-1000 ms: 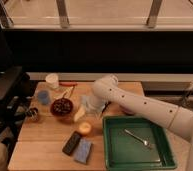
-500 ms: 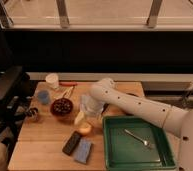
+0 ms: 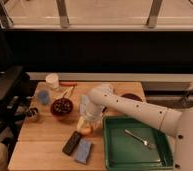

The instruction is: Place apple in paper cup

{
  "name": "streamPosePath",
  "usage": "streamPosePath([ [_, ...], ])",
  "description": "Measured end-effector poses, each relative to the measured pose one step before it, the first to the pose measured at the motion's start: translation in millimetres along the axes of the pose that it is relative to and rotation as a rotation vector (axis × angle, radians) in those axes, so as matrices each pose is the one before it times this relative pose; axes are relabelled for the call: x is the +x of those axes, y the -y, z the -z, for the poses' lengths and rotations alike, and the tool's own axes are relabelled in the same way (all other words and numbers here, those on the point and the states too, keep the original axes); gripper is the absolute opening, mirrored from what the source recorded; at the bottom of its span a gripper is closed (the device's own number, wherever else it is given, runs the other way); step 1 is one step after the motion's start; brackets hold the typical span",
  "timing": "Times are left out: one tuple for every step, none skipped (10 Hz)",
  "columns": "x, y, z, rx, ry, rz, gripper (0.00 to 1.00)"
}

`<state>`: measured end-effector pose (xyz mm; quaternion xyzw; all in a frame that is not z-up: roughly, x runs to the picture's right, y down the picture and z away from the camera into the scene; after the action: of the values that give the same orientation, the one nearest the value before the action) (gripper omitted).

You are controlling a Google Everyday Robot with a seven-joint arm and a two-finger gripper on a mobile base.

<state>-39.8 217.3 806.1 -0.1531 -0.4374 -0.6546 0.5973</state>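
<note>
the apple sits on the wooden table just left of the green tray. it is round, shows no long axis, and its top is hidden. the gripper is down over it, probably touching; wide or clamped, i cannot tell. the paper cup stands well apart at the far edge, with the dark red bowl between them and the light blue cup nearby. a second ago the gripper hung higher and the apple showed whole.
</note>
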Motion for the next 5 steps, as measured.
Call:
streamPosePath([
  [-1.08,0.21,0.68,0.00121,-0.00011,0.0017,0.37],
  [-0.24,0.31,3.74,0.00059,-0.01005,0.00154,0.24],
  [0.11,0.26,4.5,-0.00053,-0.01314,-0.00205,0.16],
  [0.3,-1.19,6.68,0.00316,-0.0222,-0.00836,0.06],
  [2.28,-0.93,14.79,0.01347,-0.04097,-0.01322,0.0],
])
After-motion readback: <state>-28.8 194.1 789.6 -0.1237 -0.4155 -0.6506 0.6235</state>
